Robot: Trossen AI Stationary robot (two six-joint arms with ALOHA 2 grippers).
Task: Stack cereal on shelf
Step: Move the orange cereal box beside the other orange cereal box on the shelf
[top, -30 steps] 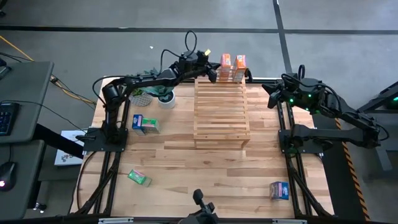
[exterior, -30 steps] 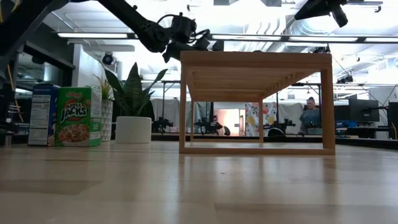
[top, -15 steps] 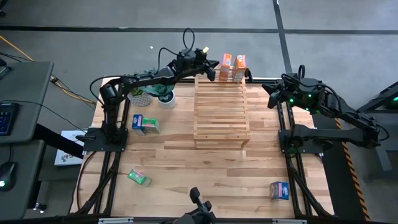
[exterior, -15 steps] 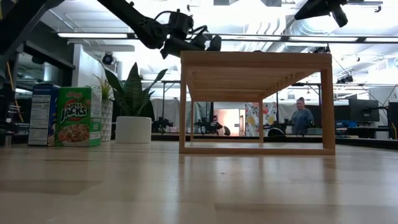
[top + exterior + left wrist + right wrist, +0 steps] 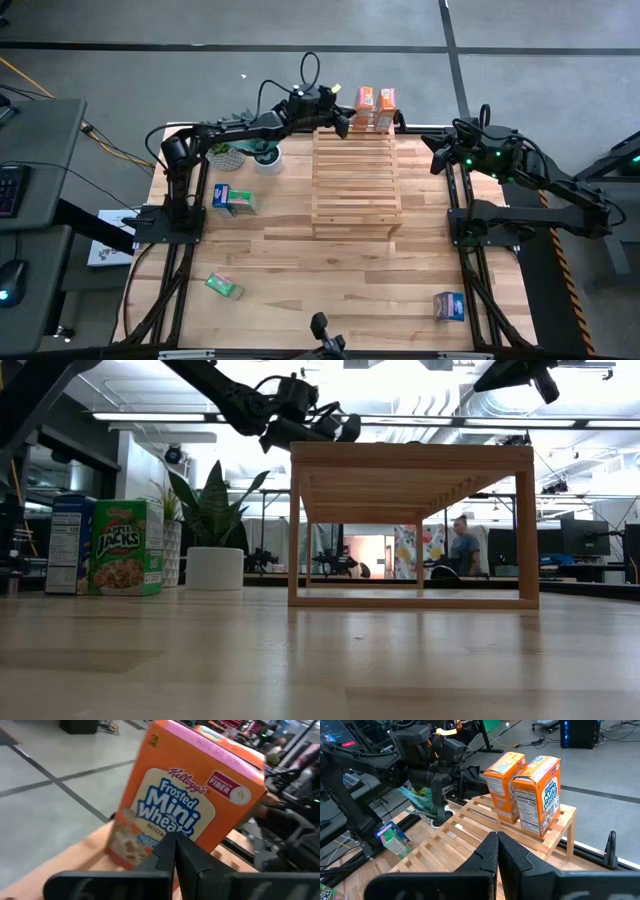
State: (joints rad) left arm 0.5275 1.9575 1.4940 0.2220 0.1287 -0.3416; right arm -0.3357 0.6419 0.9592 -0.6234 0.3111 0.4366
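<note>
Two orange cereal boxes (image 5: 374,108) stood upright at the shelf's (image 5: 356,185) 12 o'clock end, left gripper (image 5: 341,121) held pinched empty just beside them, right gripper (image 5: 497,851) closed, parked at 3 o'clock.

In the low view, the two orange cereal boxes (image 5: 374,108) on the shelf (image 5: 410,456) are hidden above its top. The blue cereal box (image 5: 67,545) stands partly behind the green Apple Jacks box (image 5: 125,547). The left wrist view cuts off the Frosted Mini-Wheats box's (image 5: 187,805) lower part behind the left gripper (image 5: 174,851). The distant person (image 5: 462,547) is too small to detail.
</note>
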